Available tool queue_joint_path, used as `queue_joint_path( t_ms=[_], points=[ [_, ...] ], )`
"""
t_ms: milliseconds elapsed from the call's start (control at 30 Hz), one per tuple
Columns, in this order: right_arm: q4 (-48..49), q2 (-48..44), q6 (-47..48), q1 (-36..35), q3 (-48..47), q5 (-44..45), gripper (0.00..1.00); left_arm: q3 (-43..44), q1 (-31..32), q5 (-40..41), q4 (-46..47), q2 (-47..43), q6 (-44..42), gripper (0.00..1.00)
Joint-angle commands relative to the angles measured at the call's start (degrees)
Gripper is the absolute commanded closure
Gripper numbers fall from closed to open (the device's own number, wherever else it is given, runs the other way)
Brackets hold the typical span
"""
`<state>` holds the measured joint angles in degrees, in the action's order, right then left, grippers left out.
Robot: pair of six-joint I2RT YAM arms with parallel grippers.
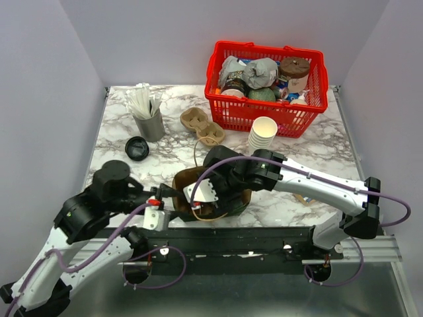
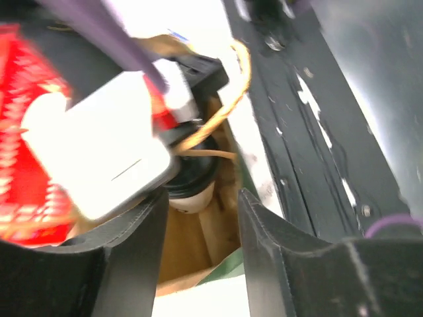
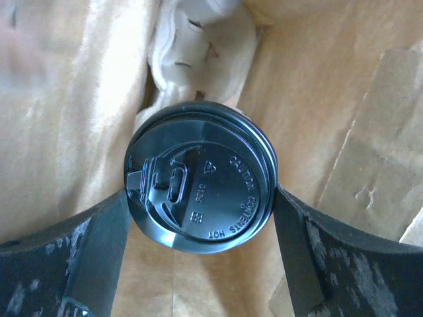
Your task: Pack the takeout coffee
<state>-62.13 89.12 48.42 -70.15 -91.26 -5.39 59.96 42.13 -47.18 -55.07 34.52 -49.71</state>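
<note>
As viewed from above, shows bag (image 1: 186, 179) standing open at middle of near edge of worktop (image 1: 317, 148). Right end effector (image 3: 199, 201) deep inside bag, grasping cup (image 2: 190, 197): fingers (image 3: 99, 251) pressed against either side at rim of black lid (image 3: 198, 178). Cup upright within bag, next to pulp carrier (image 3: 198, 46); whether seated in it not discernible. Left end effector (image 2: 201, 201) at bag's left side, released, jaws parted with nothing between; bag paper and cup visible beyond. Elsewhere: red basket (image 1: 231, 115) of mixed items at far right corner; stack of paper cups (image 1: 264, 133) just in front of basket; second carrier (image 1: 201, 127) near middle of worktop; loose lid (image 1: 137, 148) and holder (image 1: 151, 124) of stirrers toward left edge.
</note>
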Motion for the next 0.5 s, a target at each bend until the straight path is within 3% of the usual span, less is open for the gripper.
queue_joint_path(
  t_ms=[0,67,133,200,300,467],
  points=[
    [0.96,-2.28,0.0,-0.16,1.88,2.31,0.45,6.73,0.41,9.97,11.64,-4.11,20.75,0.43],
    [0.61,-3.07,0.61,-0.16,2.14,2.57,0.45,7.71,0.41,21.7,13.49,-4.29,31.28,0.36],
    [0.52,-3.6,1.06,-0.16,3.02,3.01,0.45,8.59,0.41,25.19,12.71,-3.15,34.06,0.36],
    [0.52,-4.65,1.5,-0.16,4.25,3.01,0.45,7.81,0.32,26.17,13.4,-1.57,37.57,0.36],
    [0.78,-6.06,1.76,-0.16,5.65,3.36,0.45,5.7,-2.14,21.79,15.07,0.09,36.36,0.35],
    [0.78,-7.29,2.46,-0.08,6.71,3.28,0.46,6.21,-2.49,21.6,14.65,3.61,35.92,0.34]
  ],
)
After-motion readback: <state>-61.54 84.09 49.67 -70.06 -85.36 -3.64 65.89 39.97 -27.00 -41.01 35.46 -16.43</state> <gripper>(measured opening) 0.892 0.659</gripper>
